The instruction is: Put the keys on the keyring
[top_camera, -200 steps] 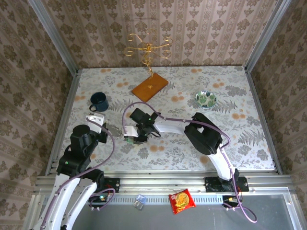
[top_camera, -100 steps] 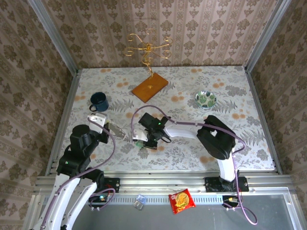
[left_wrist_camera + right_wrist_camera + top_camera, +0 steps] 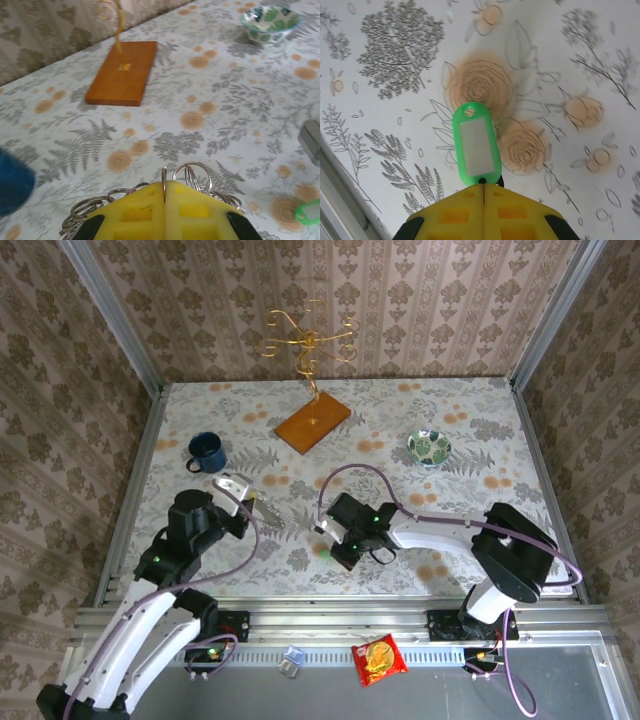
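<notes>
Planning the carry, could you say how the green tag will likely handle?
The green key tag looks like flat plastic, so probably light and stiff. The right gripper pinches only its narrow end, so it may pivot or slip.

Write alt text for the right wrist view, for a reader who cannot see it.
The right claw is shut on one end of a green key tag with a white label, above a floral tablecloth.

The silvery keyring (image 3: 192, 174) is standing pinched between the left fingers (image 3: 135, 210); the green key (image 3: 476, 145) tag is being pinched end-on by the right fingers (image 3: 451, 216).
</notes>
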Motion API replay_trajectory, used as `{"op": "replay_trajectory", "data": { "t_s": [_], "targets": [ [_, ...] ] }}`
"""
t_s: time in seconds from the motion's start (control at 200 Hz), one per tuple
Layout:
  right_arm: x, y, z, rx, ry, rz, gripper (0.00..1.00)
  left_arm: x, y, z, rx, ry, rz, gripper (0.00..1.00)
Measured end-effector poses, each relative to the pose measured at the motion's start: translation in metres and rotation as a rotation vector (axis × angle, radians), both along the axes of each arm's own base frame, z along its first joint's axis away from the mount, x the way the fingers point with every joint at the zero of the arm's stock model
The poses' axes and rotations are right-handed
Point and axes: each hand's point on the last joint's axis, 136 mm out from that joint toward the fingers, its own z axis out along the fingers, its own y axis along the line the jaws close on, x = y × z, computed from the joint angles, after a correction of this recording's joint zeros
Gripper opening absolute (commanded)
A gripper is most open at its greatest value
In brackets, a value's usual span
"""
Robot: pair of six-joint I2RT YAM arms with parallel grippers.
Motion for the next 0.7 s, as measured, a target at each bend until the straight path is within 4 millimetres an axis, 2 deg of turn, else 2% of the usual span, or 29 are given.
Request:
{"op": "replay_trajectory", "data": {
  "t_s": [0.245,0.505,0.7],
  "targets": [
    [0.001,-0.011,0.002,0.018,0.046,-0.195,0.00,0.001,-0.027,-0.014,0.016,0.010,-0.103,0.00],
    [0.001,-0.011,-0.001,0.012,0.075,-0.248,0.00,0.007,-0.028,-0.011,0.028,-0.027,-0.097,0.00],
    [0.007,-0.004,0.000,0.006,0.087,-0.264,0.00,0.007,-0.029,-0.013,0.048,-0.032,-0.106,0.00]
  ]
}}
